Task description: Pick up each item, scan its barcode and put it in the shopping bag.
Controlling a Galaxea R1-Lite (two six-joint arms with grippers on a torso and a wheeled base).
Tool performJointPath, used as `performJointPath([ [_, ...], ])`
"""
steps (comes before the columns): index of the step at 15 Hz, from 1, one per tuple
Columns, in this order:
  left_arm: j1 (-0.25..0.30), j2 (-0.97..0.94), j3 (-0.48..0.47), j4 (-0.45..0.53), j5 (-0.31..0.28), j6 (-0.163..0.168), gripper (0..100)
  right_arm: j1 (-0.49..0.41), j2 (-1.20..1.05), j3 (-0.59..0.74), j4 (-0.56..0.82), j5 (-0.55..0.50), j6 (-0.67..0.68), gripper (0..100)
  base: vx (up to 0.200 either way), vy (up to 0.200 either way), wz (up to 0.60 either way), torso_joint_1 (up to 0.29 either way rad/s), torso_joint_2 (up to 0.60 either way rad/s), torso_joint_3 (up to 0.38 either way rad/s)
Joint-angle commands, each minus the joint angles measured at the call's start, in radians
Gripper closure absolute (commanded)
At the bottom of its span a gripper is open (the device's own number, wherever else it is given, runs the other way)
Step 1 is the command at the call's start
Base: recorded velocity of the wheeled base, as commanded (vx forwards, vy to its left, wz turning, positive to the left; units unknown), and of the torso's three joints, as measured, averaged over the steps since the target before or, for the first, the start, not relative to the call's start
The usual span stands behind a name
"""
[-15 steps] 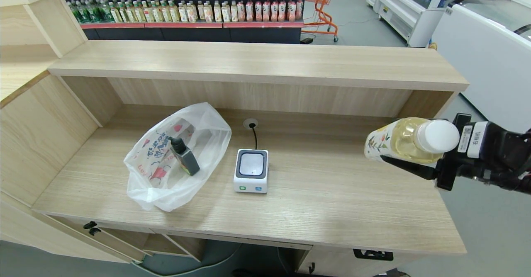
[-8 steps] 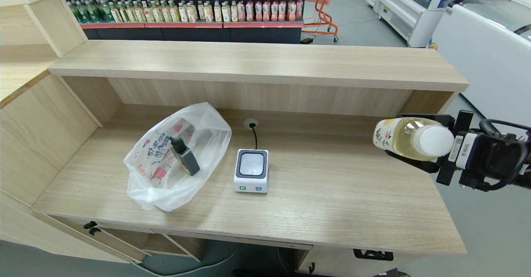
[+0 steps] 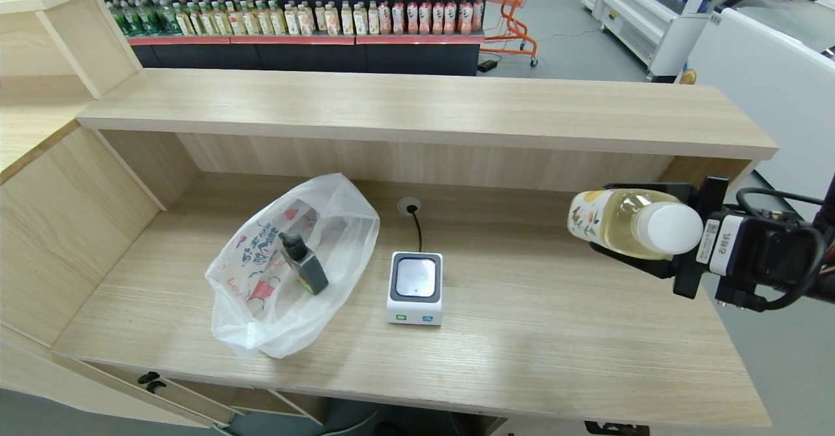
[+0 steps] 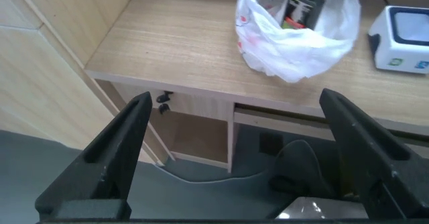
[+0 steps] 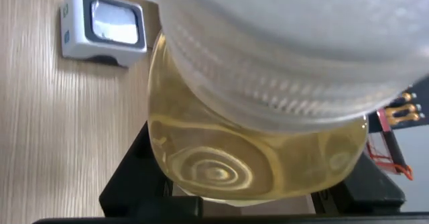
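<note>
My right gripper is shut on a clear bottle of yellow drink with a white cap, held on its side above the counter's right end. In the right wrist view the bottle sits between the black fingers, with the white scanner beyond it. The scanner stands mid-counter, glass facing up. Left of it lies the open white shopping bag with a dark bottle inside. My left gripper hangs open and empty higher than the counter's front edge, near the bag.
A raised wooden ledge runs along the back, and a side wall closes the left. The scanner's cable leads to a hole in the counter. Bare counter lies between scanner and right edge. A white freezer stands at right.
The head camera has shifted, so the whole scene sits lower and further right. My right gripper has rolled with the bottle and moved a little left over the counter.
</note>
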Motion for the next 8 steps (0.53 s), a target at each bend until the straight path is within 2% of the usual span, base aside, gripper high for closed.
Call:
performJointPath([
  [1, 0.001, 0.0, 0.0, 0.0, 0.001, 0.0, 0, 0.022, 0.004, 0.001, -0.003, -0.001, 0.014, 100, 0.0, 0.2, 0.0, 0.017, 0.02, 0.002],
  [8, 0.003, 0.0, 0.0, 0.0, 0.001, 0.0, 0, 0.036, 0.055, 0.042, -0.003, 0.071, 0.037, 100, 0.0, 0.2, 0.0, -0.001, 0.0, 0.002],
])
